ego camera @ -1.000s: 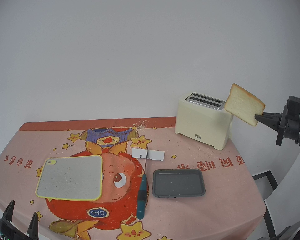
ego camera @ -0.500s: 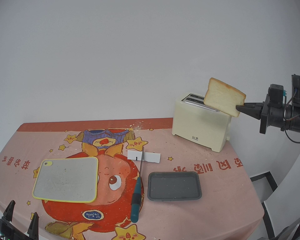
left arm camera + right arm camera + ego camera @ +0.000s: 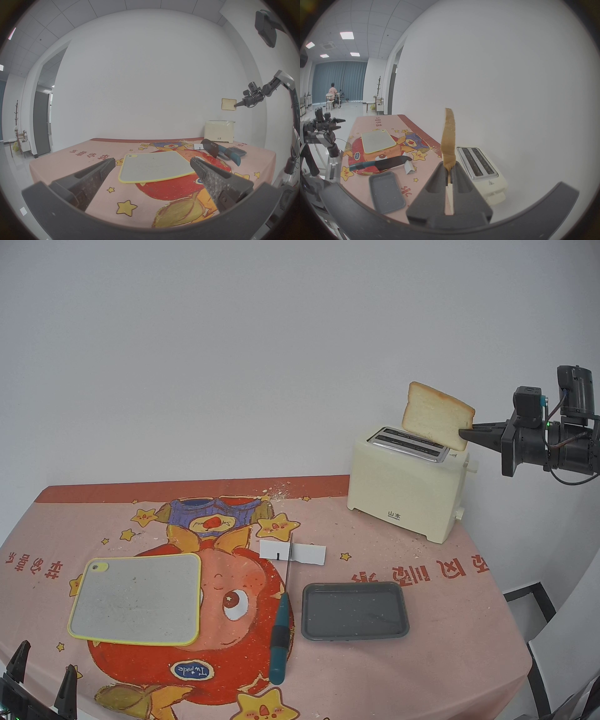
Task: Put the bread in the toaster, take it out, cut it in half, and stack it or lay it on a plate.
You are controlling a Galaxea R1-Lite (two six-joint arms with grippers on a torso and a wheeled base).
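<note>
Stock, nearest first:

- Left gripper [image 3: 152,162]: at the table's near edge, jaws spread, holding nothing.
- Cutting board [image 3: 136,599]: flat, carries no bread; cutting not done.
- Knife [image 3: 279,646]: beside the board, untouched.
- Plate [image 3: 355,610]: holds nothing; plating not done.
- Toaster [image 3: 403,493]: far right, both slots vacant.
- Bread [image 3: 435,414]: whole, tilted, in the air just above the toaster, pinched at one edge by the right gripper [image 3: 467,430].

We judge insertion pending, with every step left.
</note>
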